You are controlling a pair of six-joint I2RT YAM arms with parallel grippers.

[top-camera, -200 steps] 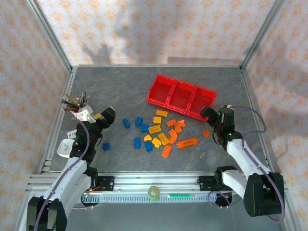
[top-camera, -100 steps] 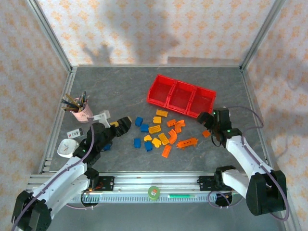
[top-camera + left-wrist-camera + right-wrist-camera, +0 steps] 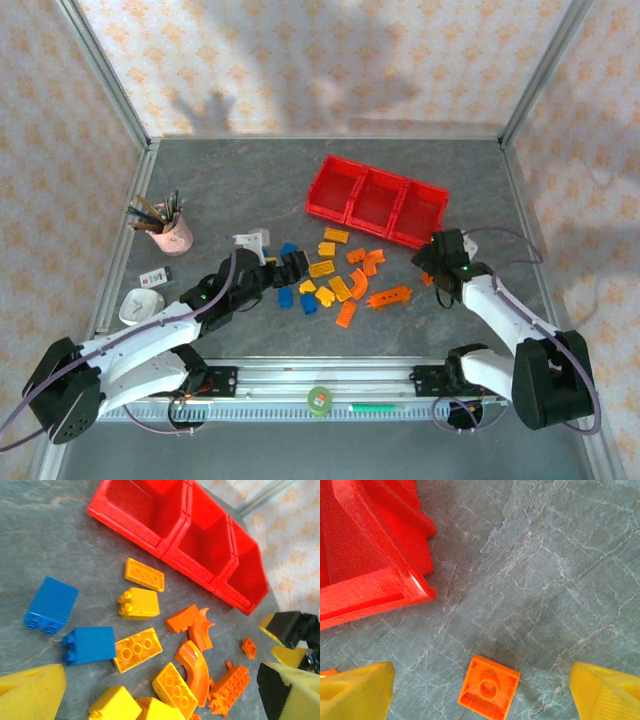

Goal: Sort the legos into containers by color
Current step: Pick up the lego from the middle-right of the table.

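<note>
The legos lie loose on the grey table in front of the red containers (image 3: pixel 375 200): blue ones (image 3: pixel 285 296) to the left, yellow ones (image 3: pixel 321 268) in the middle, orange ones (image 3: pixel 390 296) to the right. My left gripper (image 3: pixel 288 268) hangs open at the pile's left edge. Its wrist view has blue bricks (image 3: pixel 51 605), yellow bricks (image 3: pixel 137 649) and a curved orange piece (image 3: pixel 192 665) ahead of the gripper (image 3: pixel 160 700). My right gripper (image 3: pixel 480 695) hovers open above a small upside-down orange lego (image 3: pixel 488 687), touching neither side. That lego (image 3: pixel 427 279) lies apart from the pile, near the right bin's corner (image 3: pixel 370 555).
A pink pencil cup (image 3: pixel 175 236) stands at the left, with a small card (image 3: pixel 157 274) and a white object (image 3: pixel 138 306) nearer the front. A green tape roll (image 3: pixel 320 399) sits on the front rail. Metal frame posts border the table.
My left arm has swung from beside the pencil cup rightward to the pile's left edge. My right gripper has shifted slightly toward the front and down over the small orange lego.
</note>
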